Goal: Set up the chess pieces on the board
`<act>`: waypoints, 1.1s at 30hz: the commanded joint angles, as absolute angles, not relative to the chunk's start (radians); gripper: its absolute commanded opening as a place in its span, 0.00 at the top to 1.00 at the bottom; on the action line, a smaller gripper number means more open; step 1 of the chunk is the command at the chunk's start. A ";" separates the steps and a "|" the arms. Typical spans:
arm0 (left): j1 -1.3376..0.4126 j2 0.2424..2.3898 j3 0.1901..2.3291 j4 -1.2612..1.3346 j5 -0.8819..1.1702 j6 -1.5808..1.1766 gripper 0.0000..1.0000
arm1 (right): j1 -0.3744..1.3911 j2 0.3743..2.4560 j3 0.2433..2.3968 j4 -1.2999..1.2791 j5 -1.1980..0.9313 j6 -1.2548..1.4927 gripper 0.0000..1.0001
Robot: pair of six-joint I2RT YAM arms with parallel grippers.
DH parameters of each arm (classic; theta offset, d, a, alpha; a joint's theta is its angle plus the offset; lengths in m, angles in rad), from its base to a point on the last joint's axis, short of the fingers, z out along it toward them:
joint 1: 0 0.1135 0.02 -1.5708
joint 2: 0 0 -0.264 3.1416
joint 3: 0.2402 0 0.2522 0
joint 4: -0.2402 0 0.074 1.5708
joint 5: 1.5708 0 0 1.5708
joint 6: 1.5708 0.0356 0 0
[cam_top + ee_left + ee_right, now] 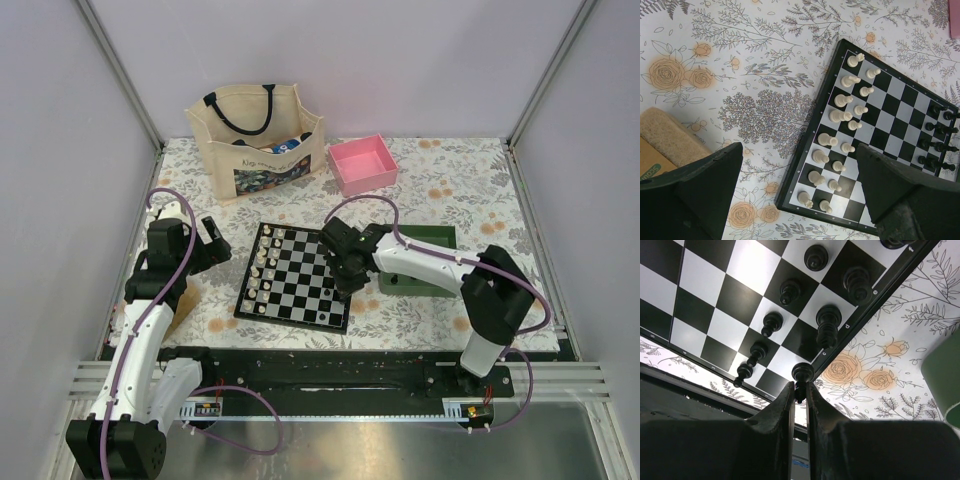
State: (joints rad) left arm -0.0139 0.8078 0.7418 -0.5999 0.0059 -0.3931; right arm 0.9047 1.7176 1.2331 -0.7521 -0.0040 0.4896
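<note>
Down at the bottom middle of the right wrist view: right tool (800, 391) clenched on a black piece (803, 373) at the board (705, 270) corner | step: looks like seating it in the back row | next: lower straight, release gently | left tool (799, 147) gaping, idle

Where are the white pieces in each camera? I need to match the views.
Top external: white pieces, two columns on the board's left side.
Left wrist: mid-picture, two rows along the board's left rim.
Right wrist: not in it; only black pieces, one in the shut right gripper.
Shared landmark: the board's black rim.
</note>
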 commanded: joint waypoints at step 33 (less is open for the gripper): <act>-0.015 0.799 0.759 -0.571 0.011 -0.396 0.01 | 0.919 1.804 1.319 -0.707 0.061 0.448 0.82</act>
State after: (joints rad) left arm -0.0139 0.8074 0.7418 -0.5999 0.0055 -0.3931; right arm 0.9096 1.8011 1.2903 -0.7315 0.0429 0.4500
